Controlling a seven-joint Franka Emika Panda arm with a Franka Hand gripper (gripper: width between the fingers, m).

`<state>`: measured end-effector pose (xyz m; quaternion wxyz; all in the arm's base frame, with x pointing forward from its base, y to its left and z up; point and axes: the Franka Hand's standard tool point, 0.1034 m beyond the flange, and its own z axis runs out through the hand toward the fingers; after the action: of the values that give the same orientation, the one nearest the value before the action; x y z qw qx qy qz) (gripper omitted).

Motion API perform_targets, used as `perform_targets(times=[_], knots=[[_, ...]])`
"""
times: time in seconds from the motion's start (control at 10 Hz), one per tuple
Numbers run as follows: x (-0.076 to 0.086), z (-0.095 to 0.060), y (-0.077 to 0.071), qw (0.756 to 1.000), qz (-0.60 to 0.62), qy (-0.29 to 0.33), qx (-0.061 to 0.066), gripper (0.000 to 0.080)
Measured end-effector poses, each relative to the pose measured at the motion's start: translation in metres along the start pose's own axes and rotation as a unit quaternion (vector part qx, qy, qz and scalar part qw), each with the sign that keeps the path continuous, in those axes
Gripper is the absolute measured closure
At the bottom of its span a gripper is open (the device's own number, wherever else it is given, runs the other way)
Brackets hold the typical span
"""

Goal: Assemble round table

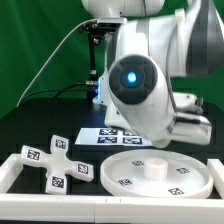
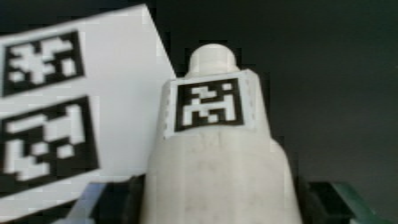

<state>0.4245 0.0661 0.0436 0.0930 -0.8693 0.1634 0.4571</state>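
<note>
Gripper (image 1: 190,128): above the counter (image 1: 40,125), on the exterior view's right. In the wrist view (image 2: 217,198) its dark fingers (image 2: 338,196) sit tight against both sides of the cylinder (image 2: 214,130), clamped on it.
Cylinder: white, with one square tag facing the wrist camera and a narrower rounded tip pointing away from the gripper. In the exterior view I cannot make it out against the white hand.
Disc (image 1: 190,168): flat on the counter, below the gripper, with tags on its face and a short raised stub (image 1: 157,168) at its middle.
Foot (image 1: 58,162): lies on the exterior view's left, close beside the disc, tags on its arms.
Marker board (image 1: 105,133): flat behind the disc. In the wrist view (image 2: 71,100) it shows just beside the cylinder.
Wall (image 1: 12,170): low and white, along the front edge.
</note>
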Motion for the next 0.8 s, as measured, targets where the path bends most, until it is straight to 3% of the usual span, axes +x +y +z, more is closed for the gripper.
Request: perform_targets(times=[0.2,0.3,0.7,0.8], knots=[[-0.014,-0.052,0.002,0.999,-0.039,0.028,0.016,0.0395],[-0.017,-0.068,0.002,0.997,-0.054,0.048,0.021,0.0393],[-0.01,-0.076,-0.004,0.982,-0.057,0.18,0.025,0.0393],[-0.002,-0.09,-0.007,0.971,-0.072,0.227,0.019,0.0393]])
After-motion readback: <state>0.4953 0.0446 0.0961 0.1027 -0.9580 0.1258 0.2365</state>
